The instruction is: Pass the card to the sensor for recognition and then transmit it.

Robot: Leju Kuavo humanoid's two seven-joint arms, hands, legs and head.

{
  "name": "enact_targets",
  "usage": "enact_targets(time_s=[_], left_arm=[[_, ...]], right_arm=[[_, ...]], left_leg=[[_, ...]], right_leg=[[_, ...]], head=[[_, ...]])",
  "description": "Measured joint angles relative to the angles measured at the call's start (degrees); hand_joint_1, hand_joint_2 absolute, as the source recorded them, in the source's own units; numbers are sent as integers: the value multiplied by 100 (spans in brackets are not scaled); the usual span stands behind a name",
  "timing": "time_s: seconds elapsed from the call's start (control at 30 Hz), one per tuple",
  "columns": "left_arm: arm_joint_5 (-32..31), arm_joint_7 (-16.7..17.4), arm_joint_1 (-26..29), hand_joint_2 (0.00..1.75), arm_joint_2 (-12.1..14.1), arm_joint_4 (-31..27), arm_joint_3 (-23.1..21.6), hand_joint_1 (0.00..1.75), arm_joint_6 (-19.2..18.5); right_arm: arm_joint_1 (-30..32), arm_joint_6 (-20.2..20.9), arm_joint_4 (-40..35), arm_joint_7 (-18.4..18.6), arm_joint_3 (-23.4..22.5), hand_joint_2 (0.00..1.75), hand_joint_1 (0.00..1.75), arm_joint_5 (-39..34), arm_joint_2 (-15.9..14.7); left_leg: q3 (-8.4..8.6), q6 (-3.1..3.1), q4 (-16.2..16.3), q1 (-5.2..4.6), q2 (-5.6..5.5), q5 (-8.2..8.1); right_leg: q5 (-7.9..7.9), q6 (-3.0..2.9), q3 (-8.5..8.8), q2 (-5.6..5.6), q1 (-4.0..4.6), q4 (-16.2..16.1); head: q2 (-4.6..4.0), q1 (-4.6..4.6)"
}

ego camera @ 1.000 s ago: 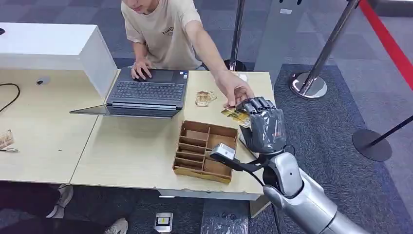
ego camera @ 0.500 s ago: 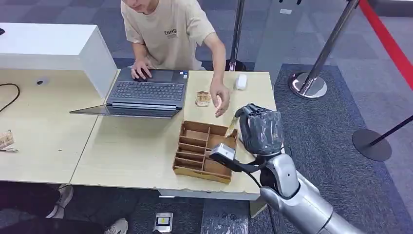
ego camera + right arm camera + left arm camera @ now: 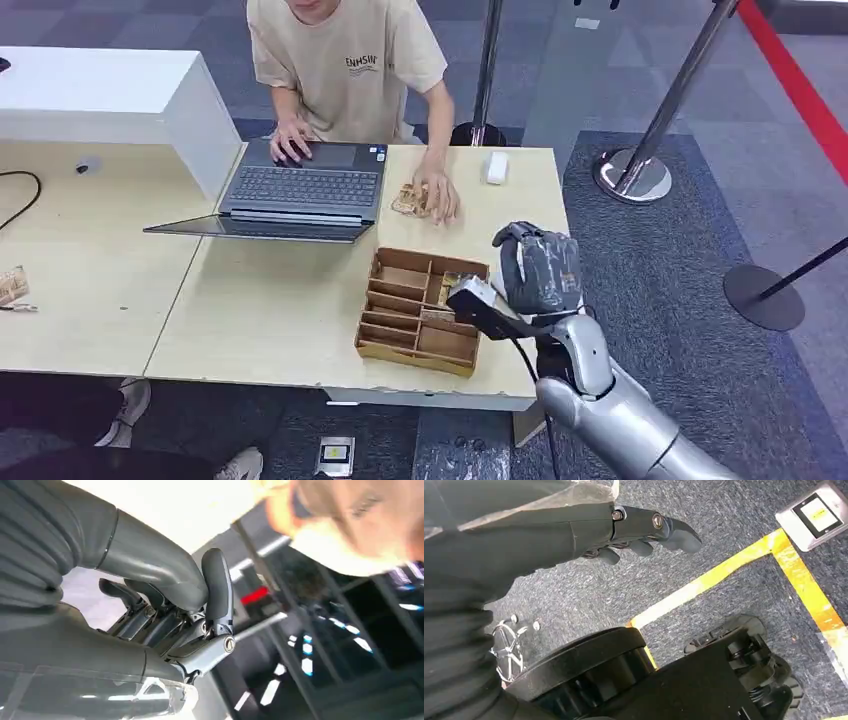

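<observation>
— Right hand [image 3: 538,272] first: where is it?

— Raised just beside the brown wooden divided tray [image 3: 410,355], at the tray's right end and above the edge of the pale wooden table [image 3: 270,300]. Its back faces the head camera.

— Wide or closed?

— Closed. In the right wrist view the dark fingers [image 3: 218,587] curl in against the thick grey thumb, and I see nothing between them.

— And the card?

— A small yellowish card [image 3: 449,287] lies in the tray's far right compartment, close to the curled fingers. It is partly hidden, but the hand does not touch it.

— Any more like it?

— A small stack of brownish cards [image 3: 404,201] lies on the table beyond the tray. A person in a beige T-shirt [image 3: 345,65] sits behind the table and rests one hand [image 3: 438,195] on that stack.

— The person's other hand?

— On the grey open laptop [image 3: 300,190], which lies beyond the tray and to its left.

— Anything else near the tray?

— A small white oblong object [image 3: 495,167], well beyond it, near the table's far edge. I cannot say what it is.

— What about the left hand [image 3: 634,527]?

— It hangs low over grey carpet [image 3: 589,590], nowhere near the tray. Its fingers reach out, slightly bent, and hold nothing.

— What marks that carpet?

— A strip of yellow tape [image 3: 724,575] runs across it, and a silver floor plate [image 3: 816,512] sits beside the strip.
</observation>
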Motion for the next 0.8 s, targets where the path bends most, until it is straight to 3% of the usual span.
enact_targets(time_s=[0.03,0.07,0.1,0.37,0.8], left_arm=[[4,0,0,175,0,0,0,0,0],[4,0,1,175,0,0,0,0,-2],[6,0,2,175,0,0,0,0,-4],[44,9,0,175,0,0,0,0,-9],[39,7,-1,175,-7,0,0,0,15]], right_arm=[[-15,13,98,-11,-33,175,175,-83,-37],[-19,15,174,-35,-78,175,133,-144,-59],[-24,19,231,-42,-116,175,0,-194,-83],[47,-74,291,-334,-371,175,0,-1370,-63],[139,28,-191,-367,-581,175,0,-1560,-4]], left_leg=[[0,0,0,0,0,0],[-1,0,0,0,0,0],[-1,0,0,0,0,0],[-1,2,0,0,0,-2],[-1,2,0,-1,1,-2]], right_leg=[[0,0,0,0,0,0],[0,0,0,0,0,0],[0,0,0,0,0,0],[-1,0,-2,0,0,1],[-1,1,-2,1,-1,1]], head=[[0,0],[0,2],[0,0],[0,0],[0,0]])
